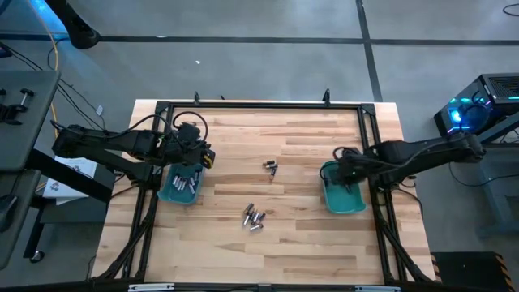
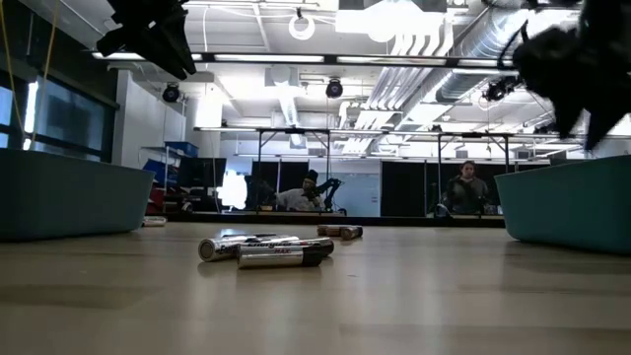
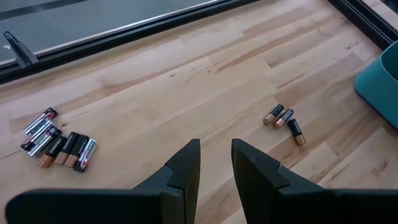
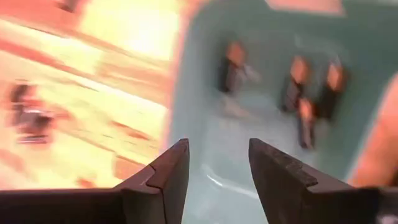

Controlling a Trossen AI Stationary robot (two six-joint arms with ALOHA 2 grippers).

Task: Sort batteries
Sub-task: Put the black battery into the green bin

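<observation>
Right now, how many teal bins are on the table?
2: the left bin sits under the left gripper, the right bin under the right gripper. None looks hidden.

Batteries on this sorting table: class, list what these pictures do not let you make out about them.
- High view: the loose batteries are too small to read labels or count surely.
- Low view: bin walls hide what lies in the left bin and right bin.
- Right wrist view: blur hides the brand of the batteries in the bin.

legible text on the silver batteries [image 2: 268,250]: "MAX" and "Energizer"
</observation>
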